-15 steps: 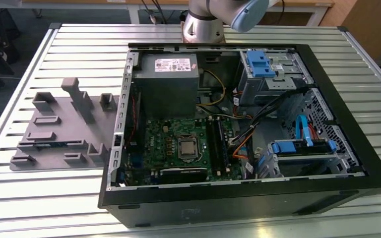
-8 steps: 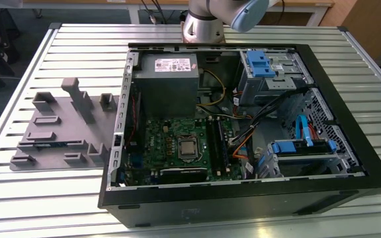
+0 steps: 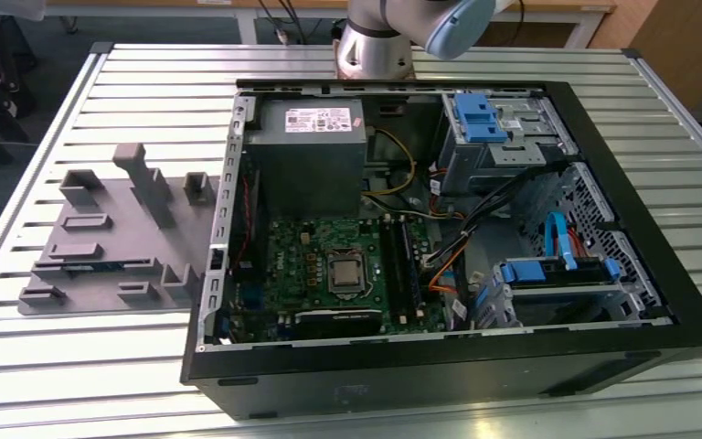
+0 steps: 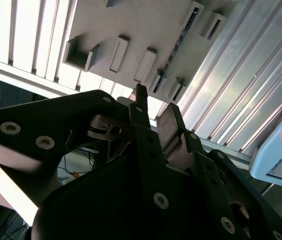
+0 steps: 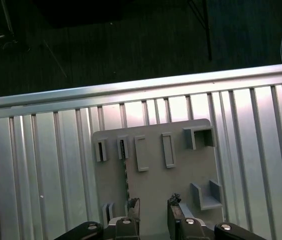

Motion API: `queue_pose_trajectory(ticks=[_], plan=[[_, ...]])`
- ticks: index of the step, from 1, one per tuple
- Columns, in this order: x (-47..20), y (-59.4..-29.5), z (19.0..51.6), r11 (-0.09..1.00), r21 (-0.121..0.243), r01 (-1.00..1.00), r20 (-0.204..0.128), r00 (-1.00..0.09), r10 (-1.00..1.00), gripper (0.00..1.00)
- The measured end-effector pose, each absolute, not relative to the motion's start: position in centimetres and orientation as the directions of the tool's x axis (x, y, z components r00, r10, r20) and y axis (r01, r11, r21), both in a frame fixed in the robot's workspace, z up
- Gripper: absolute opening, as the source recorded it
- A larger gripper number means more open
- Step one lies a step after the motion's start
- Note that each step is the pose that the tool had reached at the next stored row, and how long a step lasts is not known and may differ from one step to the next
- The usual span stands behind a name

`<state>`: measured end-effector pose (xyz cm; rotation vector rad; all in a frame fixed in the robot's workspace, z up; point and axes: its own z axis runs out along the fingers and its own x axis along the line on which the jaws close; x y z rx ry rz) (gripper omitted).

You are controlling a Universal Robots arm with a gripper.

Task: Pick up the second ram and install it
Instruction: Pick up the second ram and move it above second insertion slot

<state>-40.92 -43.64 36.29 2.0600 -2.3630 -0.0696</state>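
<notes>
Zero steps complete: gripper [image 5: 153, 204], jaws apart and empty, hangs above the gray holder tray [image 5: 181, 180]. The second ram [image 5: 126, 175] stands edge-on in the tray slots below it (just to one side of the jaw gap). Pickup and installation remain.

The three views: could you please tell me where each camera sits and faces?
Exterior view: high off the arm, looking down on the open computer case, the grey holder at the exterior view's left; the arm shows above.
First wrist view: on the wrist, looking down past the gripper at the holder.
Second wrist view: on the wrist, behind the gripper body, looking along it to the holder.
Shared: the holder in all three; the gripper in both wrist views.
</notes>
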Motion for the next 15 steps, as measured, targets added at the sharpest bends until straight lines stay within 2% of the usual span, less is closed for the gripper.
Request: queue_pose_trajectory(ticks=[15], plan=[[-40.92,-43.65,35.71,0.109,0.037,-0.993,-0.023,-0.110,-0.994,0.36]])
